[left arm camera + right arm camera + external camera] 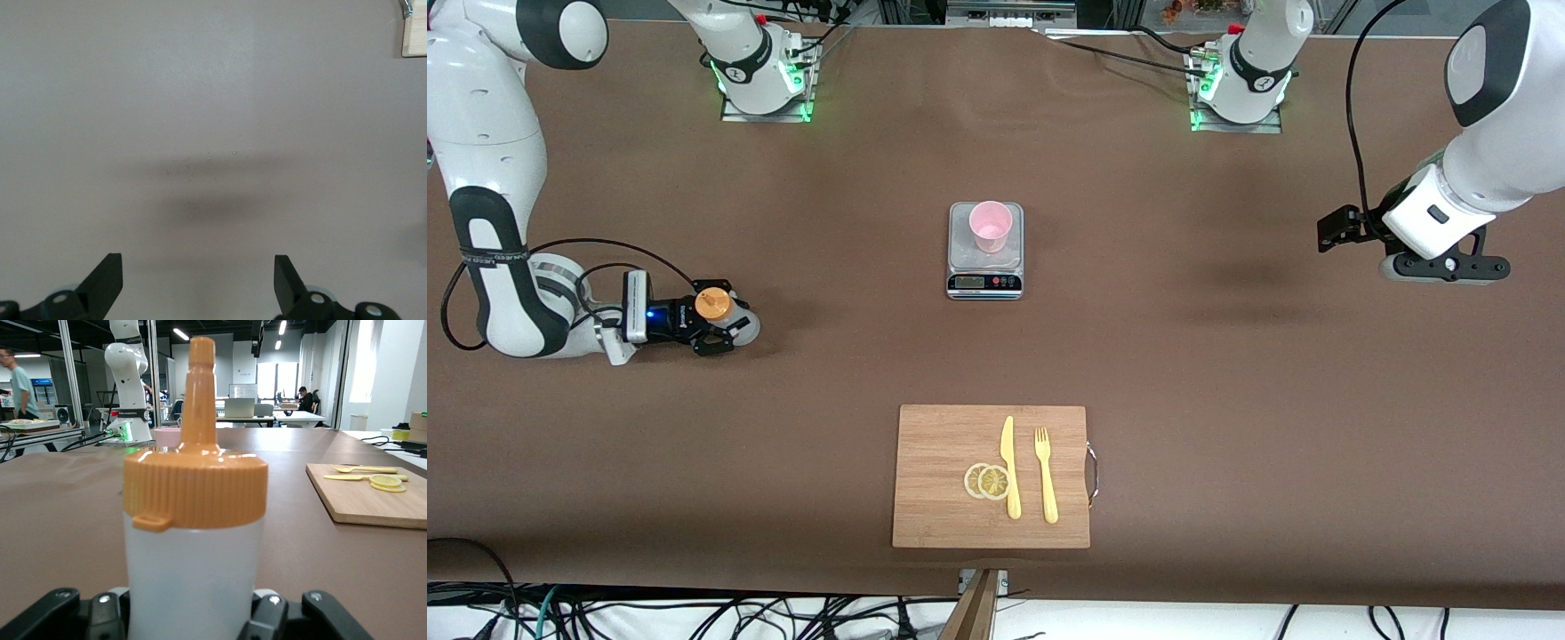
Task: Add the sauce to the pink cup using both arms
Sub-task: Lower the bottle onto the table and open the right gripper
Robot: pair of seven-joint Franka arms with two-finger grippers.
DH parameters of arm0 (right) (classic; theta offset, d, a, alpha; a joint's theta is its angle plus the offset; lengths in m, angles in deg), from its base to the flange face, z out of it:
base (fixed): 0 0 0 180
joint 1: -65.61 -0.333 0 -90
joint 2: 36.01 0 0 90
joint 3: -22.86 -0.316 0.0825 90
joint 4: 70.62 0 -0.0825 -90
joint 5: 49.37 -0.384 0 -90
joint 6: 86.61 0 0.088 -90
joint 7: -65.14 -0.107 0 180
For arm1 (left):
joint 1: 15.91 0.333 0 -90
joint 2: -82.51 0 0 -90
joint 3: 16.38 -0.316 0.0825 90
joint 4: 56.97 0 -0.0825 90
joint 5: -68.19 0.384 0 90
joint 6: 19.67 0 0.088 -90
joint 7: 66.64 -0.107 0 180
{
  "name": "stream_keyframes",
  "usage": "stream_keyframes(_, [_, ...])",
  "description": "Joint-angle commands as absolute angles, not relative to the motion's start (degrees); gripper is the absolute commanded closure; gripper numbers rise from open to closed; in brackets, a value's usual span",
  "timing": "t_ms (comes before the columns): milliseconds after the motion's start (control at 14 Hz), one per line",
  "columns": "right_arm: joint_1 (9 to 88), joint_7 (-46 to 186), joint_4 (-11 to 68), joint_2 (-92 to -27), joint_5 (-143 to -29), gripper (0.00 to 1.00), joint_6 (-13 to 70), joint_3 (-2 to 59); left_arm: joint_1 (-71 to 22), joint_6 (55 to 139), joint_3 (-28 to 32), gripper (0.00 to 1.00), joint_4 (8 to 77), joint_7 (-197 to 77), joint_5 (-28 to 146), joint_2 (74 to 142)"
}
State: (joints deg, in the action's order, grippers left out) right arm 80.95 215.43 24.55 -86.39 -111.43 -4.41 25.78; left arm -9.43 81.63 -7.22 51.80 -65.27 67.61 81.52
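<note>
Sauce bottle (720,313) upright on tabletop (1138,356) at the right arm's end, right gripper (713,324) clenched around its body, orange cap up. Pink cup (991,226) sits on scale (984,283) mid-tabletop, well apart from bottle. Left gripper (199,283) hangs over bare tabletop at the left arm's end, fingers spread, holding nothing. Cutting board (943,480) nearer the camera.

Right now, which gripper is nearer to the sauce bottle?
Right. The right gripper is shut on the sauce bottle; the open left gripper hangs over bare table at the left arm's end.
</note>
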Motion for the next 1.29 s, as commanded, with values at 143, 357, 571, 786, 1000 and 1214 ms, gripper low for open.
stream_keyframes(143, [82.4,216.7,24.9,-87.1,-114.1,1.00,-6.5,24.8,-9.0,81.1,-6.7,0.00,51.0,-64.8,69.2,81.7])
stream_keyframes(357, [82.8,216.6,24.8,-87.2,-114.1,0.03,-6.4,24.9,-9.0,81.0,-6.7,0.00,51.0,-64.9,69.2,81.7])
stream_keyframes(571, [83.4,216.0,24.7,-87.2,-114.0,0.00,-6.3,24.9,-9.0,80.9,-6.7,0.00,51.1,-64.9,69.2,81.7])
stream_keyframes(786, [84.5,215.5,24.2,-87.1,-113.6,0.00,-5.9,25.1,-9.0,80.9,-6.8,0.00,51.1,-64.9,69.2,81.7])
stream_keyframes(1000, [85.0,215.0,24.0,-87.0,-113.4,0.00,-5.8,27.7,-9.0,80.9,-6.7,0.00,51.1,-64.9,69.2,81.7])
stream_keyframes(1214, [85.0,214.6,22.4,-86.7,-113.1,0.00,-6.3,31.5,-9.0,80.9,-6.8,0.00,51.2,-64.9,69.2,81.7])
